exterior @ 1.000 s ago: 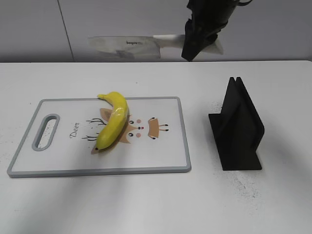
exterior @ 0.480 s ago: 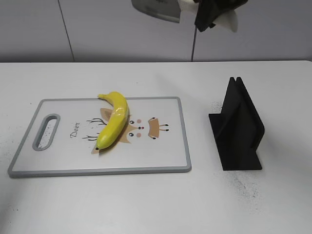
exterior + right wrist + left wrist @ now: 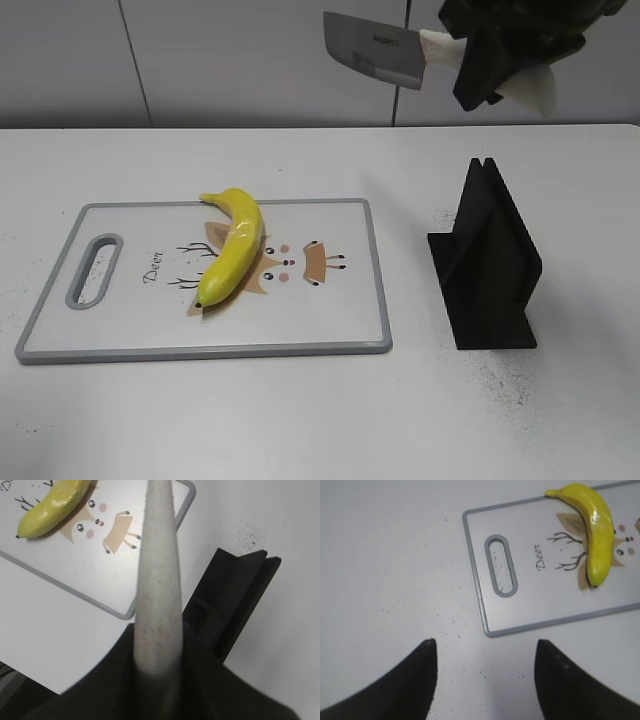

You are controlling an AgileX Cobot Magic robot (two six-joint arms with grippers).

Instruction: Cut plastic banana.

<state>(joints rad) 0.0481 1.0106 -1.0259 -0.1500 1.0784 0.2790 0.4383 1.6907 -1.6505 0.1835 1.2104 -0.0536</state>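
Note:
The yellow plastic banana (image 3: 234, 250) lies whole on a white cutting board (image 3: 120, 325) with a grey rim and a deer drawing. It also shows in the left wrist view (image 3: 597, 532) and the right wrist view (image 3: 52, 505). My right gripper (image 3: 490, 65) is shut on the cream handle (image 3: 159, 580) of a knife, held high above the black stand. The steel blade (image 3: 372, 48) points left. My left gripper (image 3: 485, 652) is open and empty over bare table left of the board (image 3: 530, 610).
A black slotted knife stand (image 3: 488, 262) stands right of the board, also in the right wrist view (image 3: 235, 595). The white table (image 3: 300, 420) has dark specks. A grey wall runs behind it.
My right gripper has carried the knife from above the board's far edge up and to the right, over the black stand. The banana and board have not moved.

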